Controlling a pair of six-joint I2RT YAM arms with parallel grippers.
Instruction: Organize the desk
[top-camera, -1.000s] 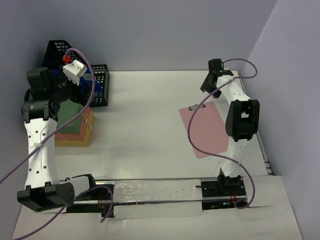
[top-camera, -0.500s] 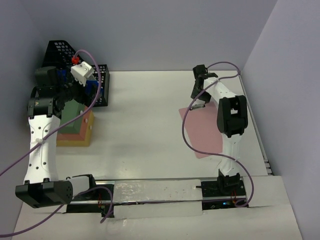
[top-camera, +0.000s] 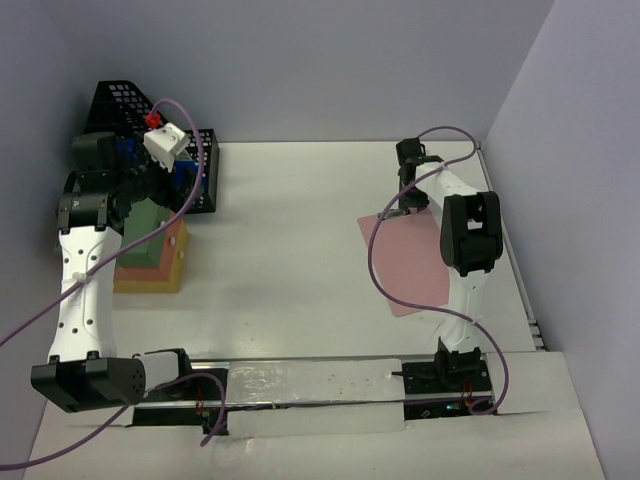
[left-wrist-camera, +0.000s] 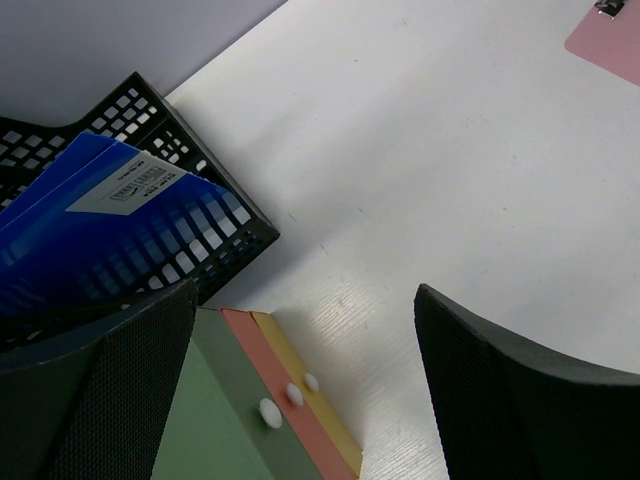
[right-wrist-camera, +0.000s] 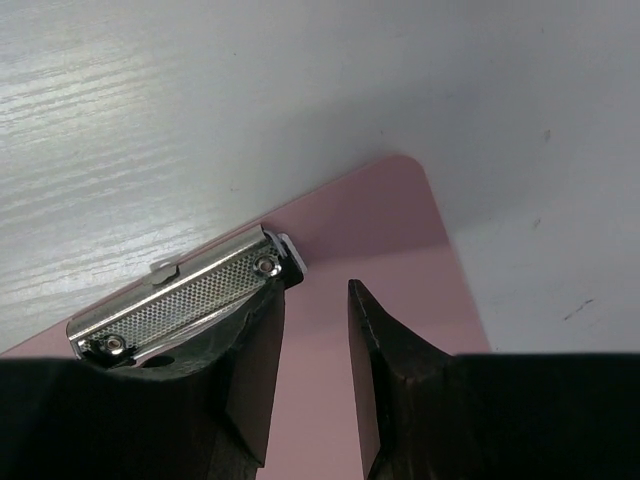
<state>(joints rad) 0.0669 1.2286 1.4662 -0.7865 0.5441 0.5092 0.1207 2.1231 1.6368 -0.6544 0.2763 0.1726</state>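
Right tool (right-wrist-camera: 312, 305) over clip end of pink clipboard (top-camera: 412, 270); jaws nearly together, slim gap, pinching nothing. Metal clip (right-wrist-camera: 190, 292) just outside jaws. Board long axis near-far on desk (top-camera: 290, 260). Left tool (left-wrist-camera: 300, 370) spread, well apart.

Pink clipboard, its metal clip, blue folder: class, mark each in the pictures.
pink clipboard (top-camera: 410, 270), top external view, bare board middle.
metal clip (right-wrist-camera: 180, 298), right wrist view, perforated plate.
blue folder (left-wrist-camera: 60, 215), left wrist view, blue cover.
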